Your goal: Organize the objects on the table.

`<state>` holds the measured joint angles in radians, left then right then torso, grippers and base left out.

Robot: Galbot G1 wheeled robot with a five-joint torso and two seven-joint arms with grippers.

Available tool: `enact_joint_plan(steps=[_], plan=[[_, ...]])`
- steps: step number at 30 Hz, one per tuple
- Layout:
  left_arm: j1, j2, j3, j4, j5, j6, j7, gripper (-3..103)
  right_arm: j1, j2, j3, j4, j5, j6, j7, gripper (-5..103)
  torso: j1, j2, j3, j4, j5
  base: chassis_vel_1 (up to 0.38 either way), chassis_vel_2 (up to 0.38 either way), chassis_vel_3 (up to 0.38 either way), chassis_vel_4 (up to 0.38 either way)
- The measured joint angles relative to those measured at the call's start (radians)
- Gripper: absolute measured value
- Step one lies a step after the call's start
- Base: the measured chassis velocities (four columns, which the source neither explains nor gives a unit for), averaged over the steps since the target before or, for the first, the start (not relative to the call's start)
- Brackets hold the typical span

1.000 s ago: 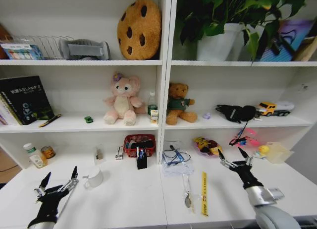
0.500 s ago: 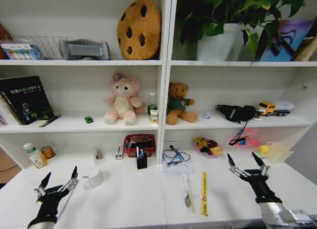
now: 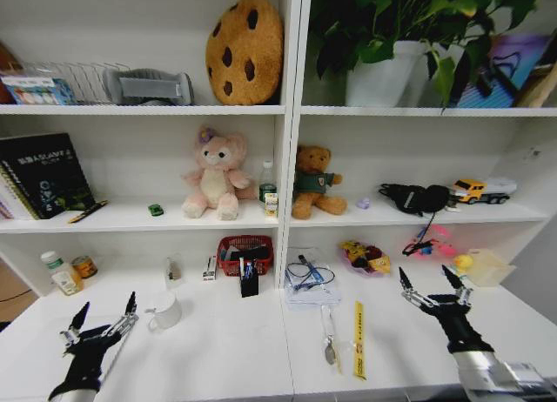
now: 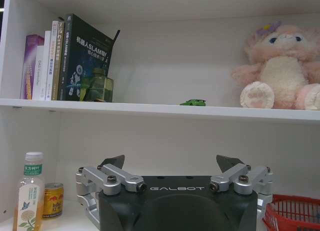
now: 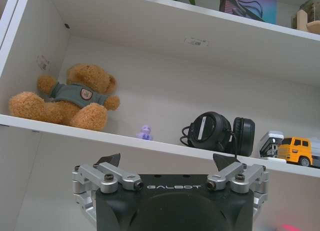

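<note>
Your left tool [image 3: 105,313] hovers well above the smooth white worktop [image 3: 226,350], pointed metal fingers spread, nothing gripped. Right tool [image 3: 431,282] same, spread above the worktop's right side. Tiny glossy green toy car [image 3: 156,210] sits on the mid shelf, left of the fuzzy pink plush [image 3: 215,173].

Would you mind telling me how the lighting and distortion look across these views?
Head view: wide-angle bowing of the shelving, soft corners, even light. Left wrist view: sharp book, open left pincer dark. Right wrist view: bright shelf wall, open right pincer shadowed.
</note>
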<state>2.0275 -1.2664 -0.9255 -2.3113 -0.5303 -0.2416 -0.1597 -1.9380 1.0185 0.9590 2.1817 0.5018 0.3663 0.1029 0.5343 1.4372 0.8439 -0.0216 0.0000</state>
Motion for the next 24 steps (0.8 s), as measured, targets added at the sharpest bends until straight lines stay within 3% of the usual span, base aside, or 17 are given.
enact_joint_plan(steps=[24], plan=[[0.000, 0.000, 0.000, 0.000, 0.000, 0.000, 0.000, 100, 0.002, -0.001, -0.002, -0.003, 0.000, -0.001, 0.000, 100, 0.000, 0.000, 0.000, 0.0000, 0.0001, 0.000, 0.000, 0.000, 0.000]])
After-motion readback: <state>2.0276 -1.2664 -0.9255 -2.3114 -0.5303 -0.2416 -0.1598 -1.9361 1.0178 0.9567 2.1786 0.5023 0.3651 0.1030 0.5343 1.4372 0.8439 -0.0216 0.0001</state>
